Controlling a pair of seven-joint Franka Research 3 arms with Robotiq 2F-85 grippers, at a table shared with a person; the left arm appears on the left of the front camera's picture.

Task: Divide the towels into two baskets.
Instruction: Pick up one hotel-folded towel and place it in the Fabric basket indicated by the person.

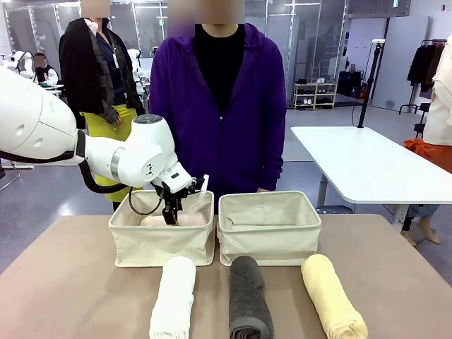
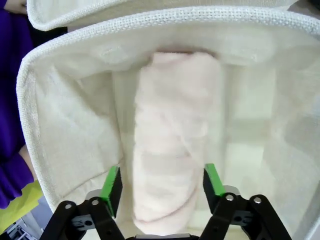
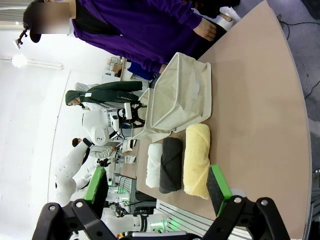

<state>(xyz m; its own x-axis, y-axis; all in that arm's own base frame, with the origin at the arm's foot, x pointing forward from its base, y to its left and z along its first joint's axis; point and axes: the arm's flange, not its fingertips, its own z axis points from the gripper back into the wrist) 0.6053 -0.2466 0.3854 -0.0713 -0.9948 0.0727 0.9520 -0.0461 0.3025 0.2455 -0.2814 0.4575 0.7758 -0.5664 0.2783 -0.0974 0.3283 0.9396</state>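
The peach towel [image 1: 176,219] lies in the bottom of the left basket [image 1: 141,244]. Its long axis runs side to side along the basket's length, and in the left wrist view one end meets a short end wall. The left tool [image 1: 171,212] reaches down into this basket and straddles the roll crosswise. It is released, jaws spread, with one green pad [image 2: 112,186] clear of the cloth.

The right basket [image 1: 268,240] stands just beside the left one. On the tabletop [image 1: 70,296] in front of the baskets lie the white towel [image 1: 173,296], the dark grey towel [image 1: 248,296] and the yellow towel [image 1: 332,296]. Each points from the baskets toward the robot's side, and the yellow one's near end angles outward to the right.

The right tool [image 3: 157,185] hangs above the tabletop, released, with nothing between its jaws. A person [image 1: 219,106] in purple stands behind the baskets.
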